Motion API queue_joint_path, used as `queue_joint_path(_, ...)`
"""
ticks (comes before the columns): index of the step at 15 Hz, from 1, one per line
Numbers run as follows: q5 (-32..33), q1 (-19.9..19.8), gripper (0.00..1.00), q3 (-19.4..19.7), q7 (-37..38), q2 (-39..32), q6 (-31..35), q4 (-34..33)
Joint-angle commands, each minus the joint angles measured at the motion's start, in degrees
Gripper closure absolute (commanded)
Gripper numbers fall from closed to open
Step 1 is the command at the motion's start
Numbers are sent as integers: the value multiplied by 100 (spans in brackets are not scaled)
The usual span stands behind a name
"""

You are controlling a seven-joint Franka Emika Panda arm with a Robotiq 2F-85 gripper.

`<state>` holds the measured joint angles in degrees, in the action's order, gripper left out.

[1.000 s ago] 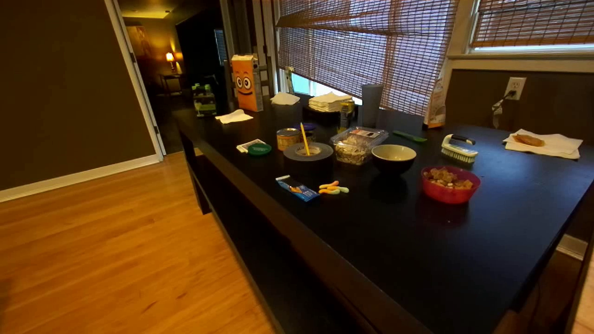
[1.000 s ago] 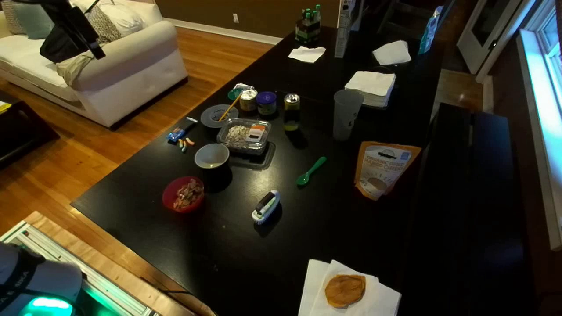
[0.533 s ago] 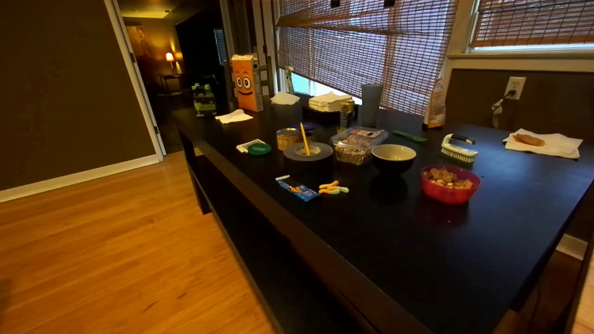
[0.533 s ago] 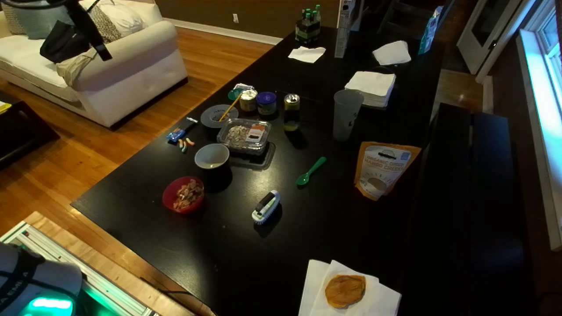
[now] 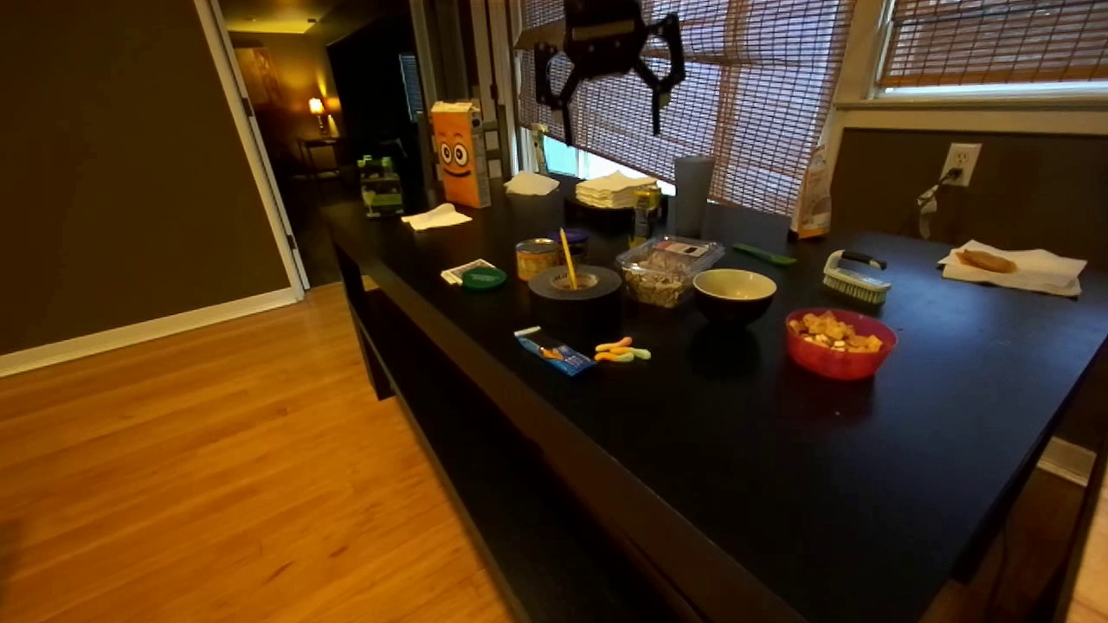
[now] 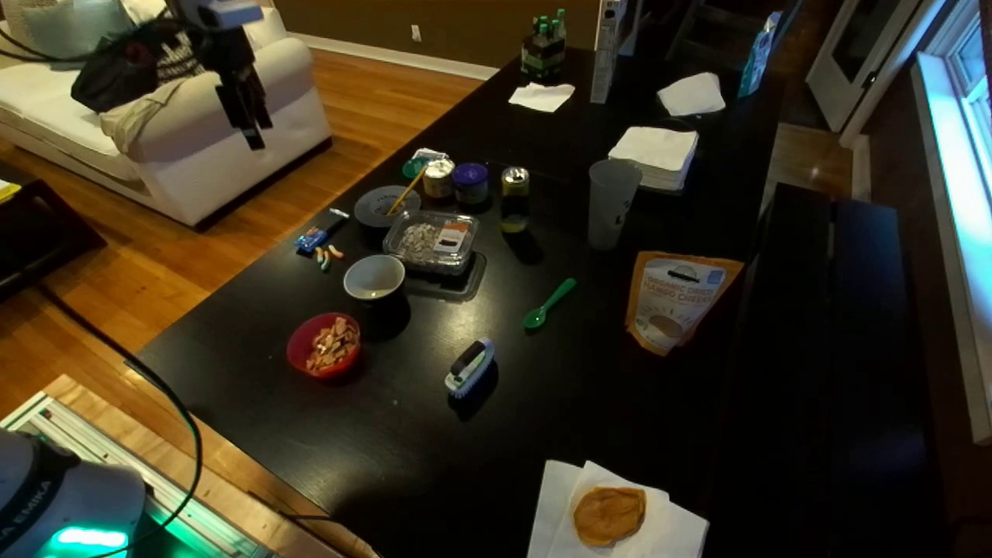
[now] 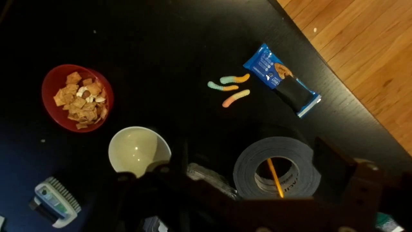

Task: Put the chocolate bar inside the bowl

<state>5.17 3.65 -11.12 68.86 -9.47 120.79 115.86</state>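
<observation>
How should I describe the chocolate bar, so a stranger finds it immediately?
On the black table, find the grey tape roll. Near it, by the table's edge, lies the flat chocolate bar; its blue wrapper distinguishes it from the loose gummy worms nearby.

– "What reads clearly?"
– "'ORGANIC DRIED MANGO CHEEKS' fronts a pouch (image 6: 682, 301) in an exterior view; 'EMIKA' marks the robot arm (image 6: 93, 490)."
– "And the chocolate bar (image 7: 276, 74)?"
– "Pale print on blue, too small to read in the wrist view; lettering inside the tape roll (image 7: 246, 169) is likewise unclear."
</observation>
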Motion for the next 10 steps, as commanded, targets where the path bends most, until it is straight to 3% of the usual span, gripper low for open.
queue_joint_path(1,209,443,0,458,1227,-1106,63,-861)
queue_joint_path(6,61,1077,0,926,2840,-2387,-221,-1894)
queue_joint_path(8,-60,1270,0,989,3352,-2835,-618,-2321)
queue_joint_path(9,2,1113,0,941,2845,-2325,-173,-1667)
queue_joint_path(10,2,1192,0,956,3047,-2530,-305,-1850)
